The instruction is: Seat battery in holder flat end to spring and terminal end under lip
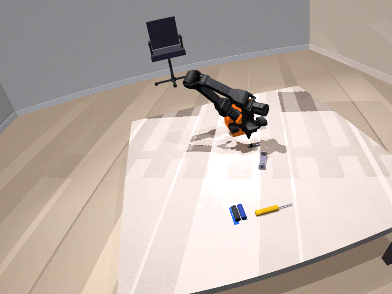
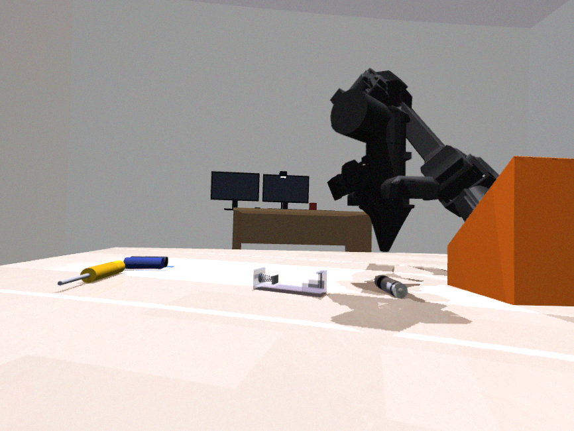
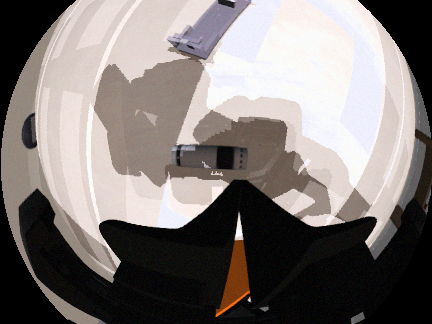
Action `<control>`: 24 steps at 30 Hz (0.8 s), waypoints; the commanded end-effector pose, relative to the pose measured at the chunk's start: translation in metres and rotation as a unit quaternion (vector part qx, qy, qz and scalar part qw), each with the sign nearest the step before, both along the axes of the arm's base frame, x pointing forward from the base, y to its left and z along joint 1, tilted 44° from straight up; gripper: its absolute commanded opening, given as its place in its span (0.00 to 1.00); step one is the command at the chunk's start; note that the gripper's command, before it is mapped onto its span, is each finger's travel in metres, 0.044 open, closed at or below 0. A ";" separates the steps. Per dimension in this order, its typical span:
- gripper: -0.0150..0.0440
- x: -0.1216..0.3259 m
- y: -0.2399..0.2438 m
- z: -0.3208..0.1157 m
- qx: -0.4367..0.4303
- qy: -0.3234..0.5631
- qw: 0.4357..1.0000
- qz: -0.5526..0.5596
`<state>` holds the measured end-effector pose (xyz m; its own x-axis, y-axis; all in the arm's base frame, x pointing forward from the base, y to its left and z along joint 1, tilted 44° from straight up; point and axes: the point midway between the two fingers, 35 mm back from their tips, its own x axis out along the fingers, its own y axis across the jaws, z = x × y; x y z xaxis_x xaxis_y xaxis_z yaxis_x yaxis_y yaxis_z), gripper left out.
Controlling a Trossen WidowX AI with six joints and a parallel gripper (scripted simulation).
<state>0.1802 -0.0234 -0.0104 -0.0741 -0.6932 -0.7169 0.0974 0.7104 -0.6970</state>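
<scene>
The grey battery [image 1: 253, 145] [image 2: 390, 286] [image 3: 202, 156] with a black band lies on its side on the table, outside the holder. In the wrist view its banded end points right. The pale holder [image 1: 263, 160] [image 2: 289, 290] [image 3: 214, 29] is empty. In the exterior view its spring [image 2: 268, 278] is at the left end and its lip [image 2: 321, 272] is at the right end, nearer the battery. My gripper [image 1: 248, 136] [image 2: 384, 249] [image 3: 239, 186] is shut with nothing between the fingertips. It hangs above the table near the battery, apart from it.
An orange block [image 1: 239, 130] [image 2: 537, 231] stands behind the gripper in the top view. Farther off lie a yellow-handled screwdriver [image 1: 266, 210] [image 2: 103, 271] and a blue cylinder [image 1: 241, 211] [image 2: 143, 262] beside a black cylinder [image 1: 235, 213] on a small card.
</scene>
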 end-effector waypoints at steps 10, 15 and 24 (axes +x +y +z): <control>0.25 0.005 0.049 0.045 0.005 -0.009 1.000 0.000; 0.25 0.005 0.047 0.043 0.003 -0.007 1.000 0.003; 0.48 0.006 0.041 0.030 0.014 0.102 0.988 0.117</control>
